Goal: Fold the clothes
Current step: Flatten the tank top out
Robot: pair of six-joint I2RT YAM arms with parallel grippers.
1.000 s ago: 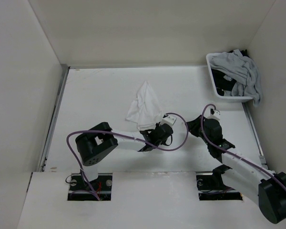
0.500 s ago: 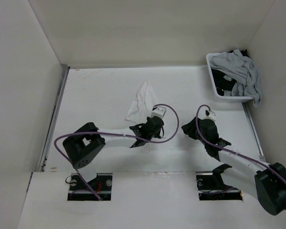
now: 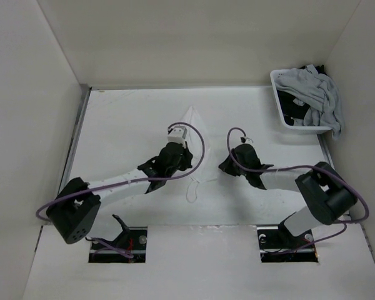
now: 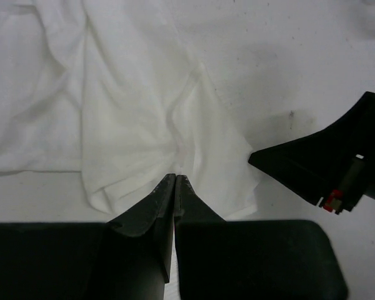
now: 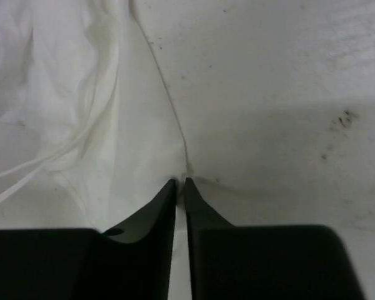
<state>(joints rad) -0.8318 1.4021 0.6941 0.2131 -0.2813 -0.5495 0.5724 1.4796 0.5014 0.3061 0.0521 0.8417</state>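
White top (image 3: 192,122) lies crumpled in the middle of the table (image 3: 125,125), between the 2 grippers. Left gripper (image 4: 175,178) is clamped tight, pinching a gathered fold of the top, creases fanning from its tips. Right gripper (image 5: 180,182) has its fingers nearly together, nipping the top's edge seam. Basket (image 3: 277,94) with grey garments (image 3: 322,94) sits in the far right corner, well apart.

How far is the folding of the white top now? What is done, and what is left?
Done: nothing is folded yet; the top lies crumpled and bunched. In hand: the left gripper is shut on a pinch of its fabric. The right gripper has its tips at the top's edge, but whether it grips is unclear. Left: spreading the top flat, then all the folds.
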